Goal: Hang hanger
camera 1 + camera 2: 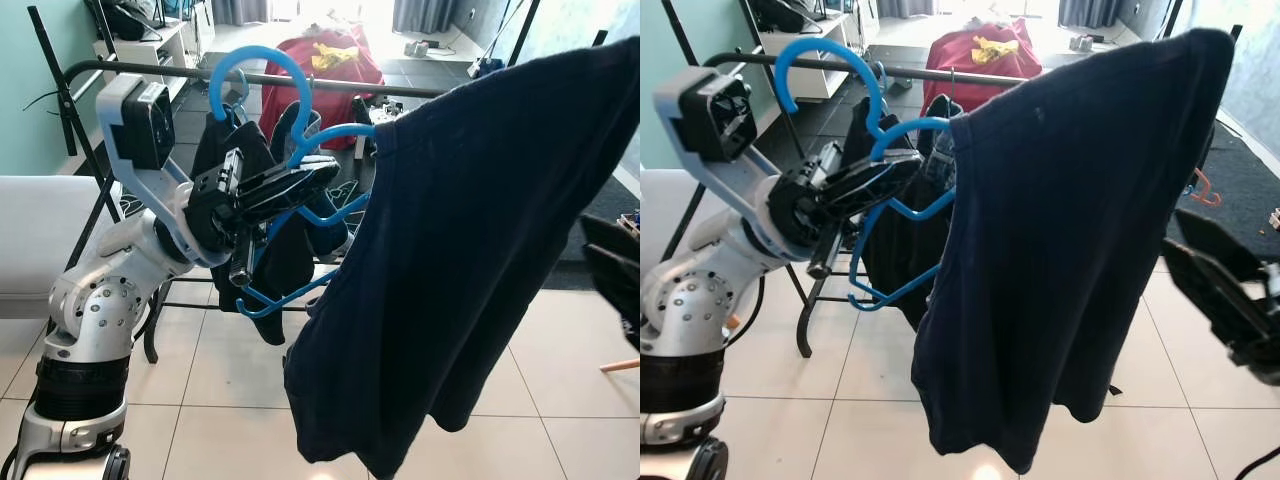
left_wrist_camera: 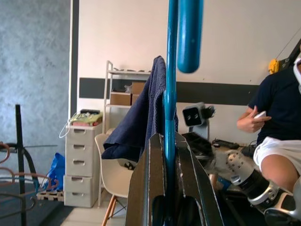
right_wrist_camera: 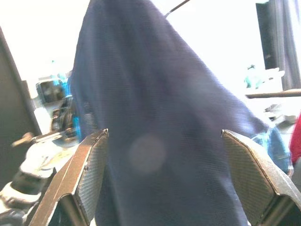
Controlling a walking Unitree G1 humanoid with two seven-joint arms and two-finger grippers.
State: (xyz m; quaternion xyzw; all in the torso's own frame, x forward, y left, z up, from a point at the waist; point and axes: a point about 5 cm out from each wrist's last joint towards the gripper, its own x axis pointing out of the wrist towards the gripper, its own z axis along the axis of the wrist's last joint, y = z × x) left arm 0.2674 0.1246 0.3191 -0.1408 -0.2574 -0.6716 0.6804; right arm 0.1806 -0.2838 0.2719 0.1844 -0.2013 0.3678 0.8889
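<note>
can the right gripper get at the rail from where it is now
Probably not directly. The right gripper sits open and low on the right, and the dark blue shirt on the blue hanger held by the left gripper hangs between it and the rail.

Robot body: silver arm, black grippers.
The silver metal left arm (image 1: 95,300) carries visible screws, a black ribbed forearm band, and a pale grey wrist camera housing (image 1: 140,122); the long black two-fingered left gripper (image 1: 300,180); the right gripper (image 1: 1230,290) is black.

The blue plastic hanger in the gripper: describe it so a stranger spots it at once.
Find the black clothes rail. Before it, the left gripper is shut on a blue plastic hanger carrying a dark navy shirt. The second blue hanger is already hooked on the rail.
</note>
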